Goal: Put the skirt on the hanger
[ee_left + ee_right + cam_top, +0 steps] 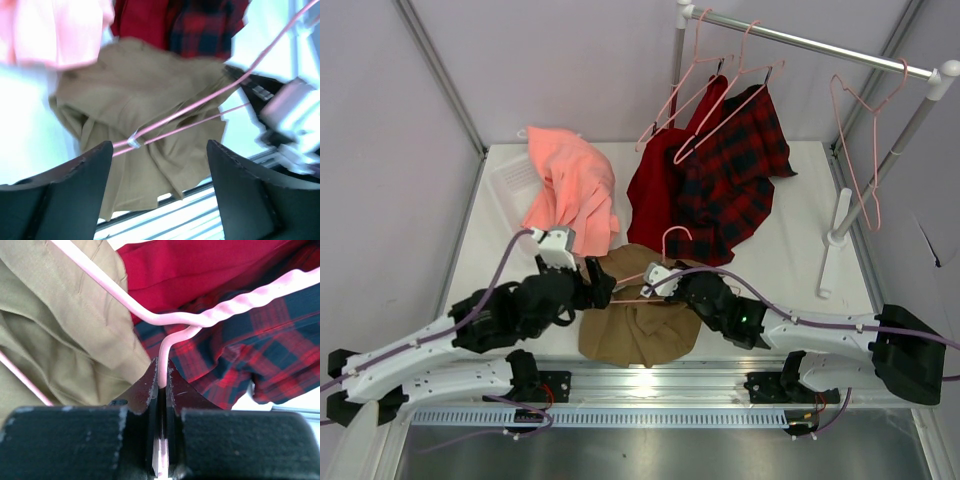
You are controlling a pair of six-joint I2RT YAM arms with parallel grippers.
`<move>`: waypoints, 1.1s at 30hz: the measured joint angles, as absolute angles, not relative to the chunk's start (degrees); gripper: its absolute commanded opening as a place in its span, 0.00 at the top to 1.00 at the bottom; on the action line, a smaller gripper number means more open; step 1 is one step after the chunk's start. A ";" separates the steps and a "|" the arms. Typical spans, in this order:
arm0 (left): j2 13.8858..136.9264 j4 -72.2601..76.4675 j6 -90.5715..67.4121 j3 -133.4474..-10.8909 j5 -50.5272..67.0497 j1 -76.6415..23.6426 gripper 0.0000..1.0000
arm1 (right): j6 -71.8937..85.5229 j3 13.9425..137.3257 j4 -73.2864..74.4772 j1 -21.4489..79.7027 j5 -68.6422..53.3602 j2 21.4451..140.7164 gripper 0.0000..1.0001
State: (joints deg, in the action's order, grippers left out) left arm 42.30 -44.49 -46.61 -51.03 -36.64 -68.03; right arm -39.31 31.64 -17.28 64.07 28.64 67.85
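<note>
a lab booth: plain grey walls [570, 60], white table [800, 200], clothes rail [820, 45].

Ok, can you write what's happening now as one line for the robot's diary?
left gripper: open at skirt edge | right gripper: shut on pink hanger | skirt: on table, hanger across it

Four garments: khaki skirt [640, 325], salmon-pink garment [570, 190], red garment [655, 190], plaid garment [735, 180]. Four pink hangers: hanger [215, 315] at centre, three upper right. One rail [820, 45].

Matt cloth skirt [638, 330] (smooth hanger [240, 304]).
</note>
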 measured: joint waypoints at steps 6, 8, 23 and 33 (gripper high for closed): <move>43.75 -46.85 -34.11 -62.26 -33.71 -65.23 0.09 | -42.78 32.47 -18.59 64.55 30.04 67.99 1.00; 45.28 -46.70 -30.52 -63.16 -31.48 -63.07 0.09 | -44.25 33.32 -18.46 64.73 30.50 67.99 1.00; 54.92 -33.89 -16.12 -55.77 -13.82 -57.21 0.23 | -53.25 36.23 -17.50 64.36 29.34 65.82 1.00; 60.55 -26.87 -12.10 -53.01 -4.84 -49.28 0.63 | -53.23 35.79 -17.85 61.71 25.65 61.69 1.00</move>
State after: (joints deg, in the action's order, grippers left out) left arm 60.55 -26.87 -12.10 -53.01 -4.84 -49.28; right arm -53.23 35.79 -17.85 61.71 25.65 61.69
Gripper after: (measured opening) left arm 0.468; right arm 0.048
